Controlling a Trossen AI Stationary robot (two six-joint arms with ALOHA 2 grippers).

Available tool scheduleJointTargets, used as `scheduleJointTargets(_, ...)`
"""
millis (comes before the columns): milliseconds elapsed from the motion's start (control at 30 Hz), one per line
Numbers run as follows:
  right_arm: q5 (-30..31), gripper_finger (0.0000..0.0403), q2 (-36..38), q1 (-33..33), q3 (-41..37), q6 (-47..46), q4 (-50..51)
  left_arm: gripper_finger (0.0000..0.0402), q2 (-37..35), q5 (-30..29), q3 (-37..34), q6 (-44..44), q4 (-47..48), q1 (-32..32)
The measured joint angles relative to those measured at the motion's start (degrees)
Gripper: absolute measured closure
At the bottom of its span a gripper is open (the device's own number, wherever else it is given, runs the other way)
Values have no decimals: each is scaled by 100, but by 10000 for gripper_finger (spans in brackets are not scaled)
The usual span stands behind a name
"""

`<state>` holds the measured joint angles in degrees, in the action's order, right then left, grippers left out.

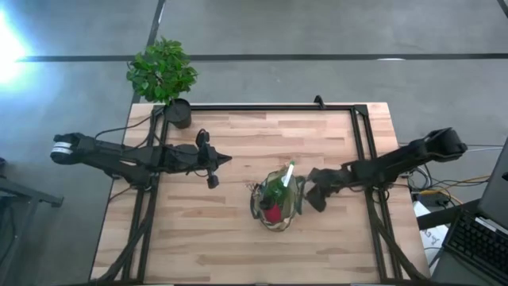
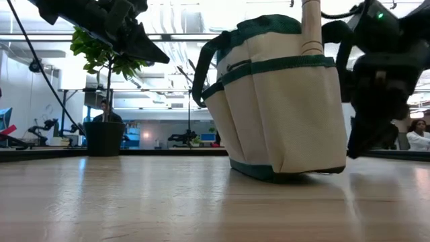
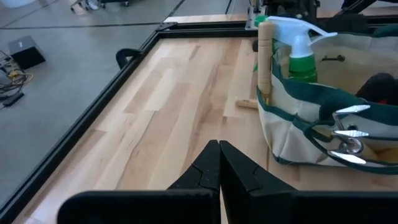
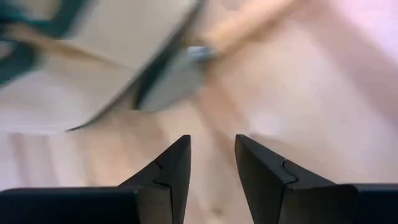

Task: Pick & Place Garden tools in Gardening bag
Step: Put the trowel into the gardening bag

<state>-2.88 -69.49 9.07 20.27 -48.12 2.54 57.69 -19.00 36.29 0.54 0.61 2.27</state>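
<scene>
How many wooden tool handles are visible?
2: an upright handle in the gardening bag, a lying handle on the table beside it. More may be hidden inside.

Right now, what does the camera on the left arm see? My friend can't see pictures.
A tan gardening bag stands on a wooden table, holding a green spray bottle, a wooden handle and metal shears. The left gripper is shut, nearby.

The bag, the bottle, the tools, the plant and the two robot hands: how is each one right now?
gardening bag: upright on the table, mouth open.
spray bottle: standing inside the bag, white top poking out.
red glove: inside the bag.
pruning shears: tucked in the bag's outer pocket.
wooden handle: upright at the bag's side.
potted plant: upright at the table's far corner.
left gripper: shut, empty, above the table.
right gripper: open, empty, beside the bag.
</scene>
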Motion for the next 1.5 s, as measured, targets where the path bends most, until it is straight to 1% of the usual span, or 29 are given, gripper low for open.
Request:
scheduleJointTargets(167, 356, 284, 502, -385, -264, -102, 363, 399, 0, -7, 1, -7, -74, -1)
scheduleJointTargets(333, 450, 284, 735, -1128, -382, 42, 261, 399, 2, -9, 20, 60, -73, -7)
scheduleJointTargets(433, 152, 284, 763, -1632, -341, 519, 180, 399, 2, -9, 20, 122, -100, -14)
scheduleJointTargets(533, -409, 284, 789, -2164, -167, 1265, 176, 399, 2, -12, 20, 158, -115, -25)
scheduleJointTargets(600, -739, 284, 783, -2533, 8, 1556, 166, 399, 2, -13, 20, 214, -119, -27)
scheduleJointTargets(667, -958, 284, 698, -2850, 233, 1516, 158, 399, 2, -13, 20, 243, -122, -29)
scheduleJointTargets(733, -1174, 284, 536, -3089, 442, 1140, 140, 399, 2, -13, 20, 259, -121, -29)
scheduleJointTargets(800, -1352, 284, 282, -3146, 654, 717, 130, 399, 2, -12, 20, 262, -122, -31)
scheduleJointTargets(900, -1545, 284, -131, -3062, 938, 383, 156, 399, 2, -13, 20, 263, -114, -33)
scheduleJointTargets(967, -1567, 284, -378, -2947, 1127, 278, 183, 399, 2, -11, 20, 267, -104, -35)
scheduleJointTargets(1067, -1543, 284, -660, -2745, 1417, 398, 576, 399, 2, 8, 20, 264, -57, -36)
scheduleJointTargets(1300, -883, 279, -981, -2464, 1999, 664, 1887, 399, 2, 22, 20, 256, 52, -38)
scheduleJointTargets(1400, -642, 270, -1045, -2402, 2095, 694, 2012, 399, 2, 28, 20, 256, 53, -36)
scheduleJointTargets(1500, -604, 259, -1165, -2354, 2075, 587, 1915, 399, 2, 28, 20, 256, 52, -38)
